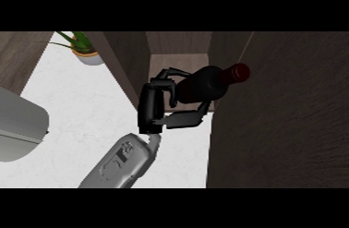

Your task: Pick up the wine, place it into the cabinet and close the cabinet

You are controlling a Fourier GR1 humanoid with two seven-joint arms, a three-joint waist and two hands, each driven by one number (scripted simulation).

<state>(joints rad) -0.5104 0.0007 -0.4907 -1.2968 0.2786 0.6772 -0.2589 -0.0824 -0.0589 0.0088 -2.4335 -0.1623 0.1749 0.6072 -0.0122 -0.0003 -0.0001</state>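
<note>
Wine bottle (208, 84) lying tilted at about one o'clock from the view's centre, dark body toward eight o'clock, red cap pointing toward two o'clock. No label or writing readable on its dark surface. Held at the mouth of the cabinet (178, 60), its body over the front edge of the wooden floor inside the opening, cap overlapping the dark door (286, 130) at three o'clock.

Left hand (151, 109) wrapped round the bottle's body: fingers curled over its upper side, thumb reaching under toward five o'clock, palm flat against the nine o'clock side. Grey forearm (121, 165) running down to seven o'clock, leaving at the lower edge. Faint dark markings on the forearm's casing, not legible as writing.

Right hand nowhere in the view.

Cabinet opening narrow, bounded by a brown side panel at ten o'clock and by the broad dark door filling everything from one to five o'clock. Door edge running straight down from the bottle to the lower edge, just beside the thumb.

White counter (75, 111) spreading from seven to eleven o'clock, open and bare beside the forearm. Small potted plant (85, 49) at eleven o'clock, well apart from the hand. Grey rounded appliance (17, 130) at nine o'clock, cut by the left edge.
</note>
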